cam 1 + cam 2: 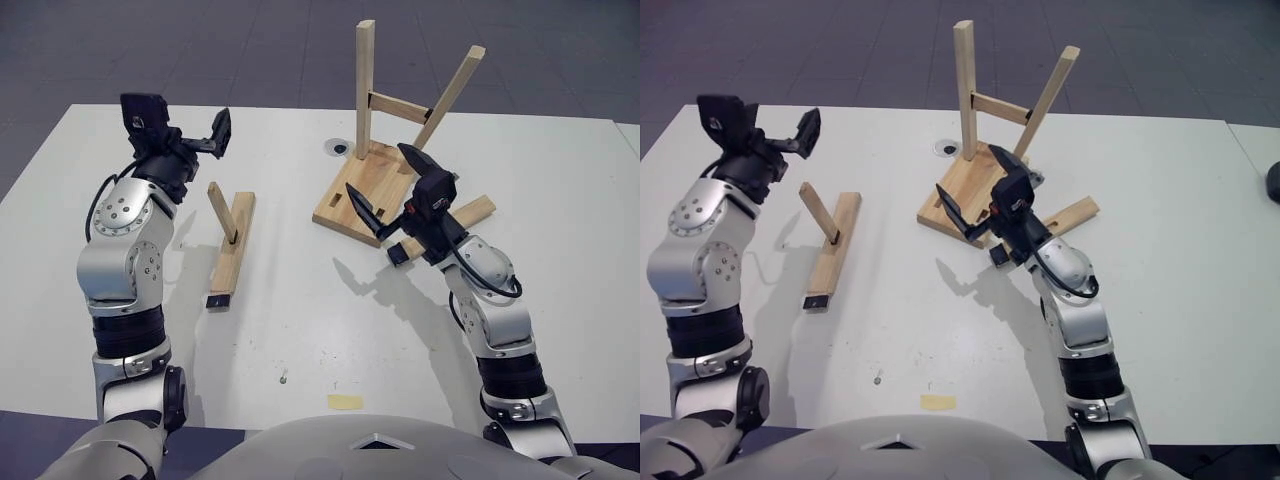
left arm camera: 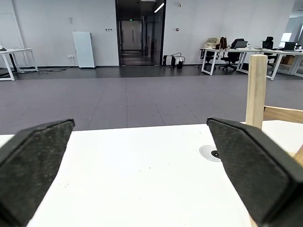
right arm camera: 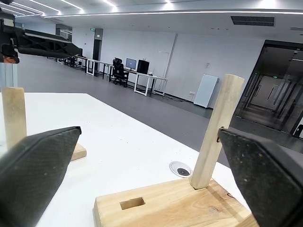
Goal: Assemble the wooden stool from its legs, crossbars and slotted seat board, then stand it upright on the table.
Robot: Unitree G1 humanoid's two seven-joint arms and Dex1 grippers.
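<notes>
Your left gripper (image 1: 185, 128) is hovering over the far left of the white table (image 1: 300, 330), its fingers (image 2: 38, 161) spreading wide and gripping nothing. Just nearer you than those fingers, a flat leg (image 1: 232, 250) is lying on the table with a short bar (image 1: 222, 212) sticking up from it at a slant.

Your right gripper (image 1: 388, 182) is hanging at the near edge of the seat (image 1: 345, 205), its jaws gaping and empty. Beyond its fingers, an upright leg (image 1: 365, 85) and a leaning leg (image 1: 455, 90) are rising from the seat, with a crossbar (image 1: 400, 105) joining them. A slot (image 3: 132, 203) is showing open in the board between those fingers. A loose leg (image 1: 470, 215) is lying behind the right wrist, partly hidden.

A cable hole (image 1: 340, 148) is showing just past the seat, and a yellow scrap (image 1: 345, 402) is lying near the table's front edge. Past the left fingers, a grey floor (image 2: 142, 94) is running back to a dark doorway (image 2: 139, 33), a white cabinet (image 2: 87, 47) and desks (image 2: 232, 49) with chairs.
</notes>
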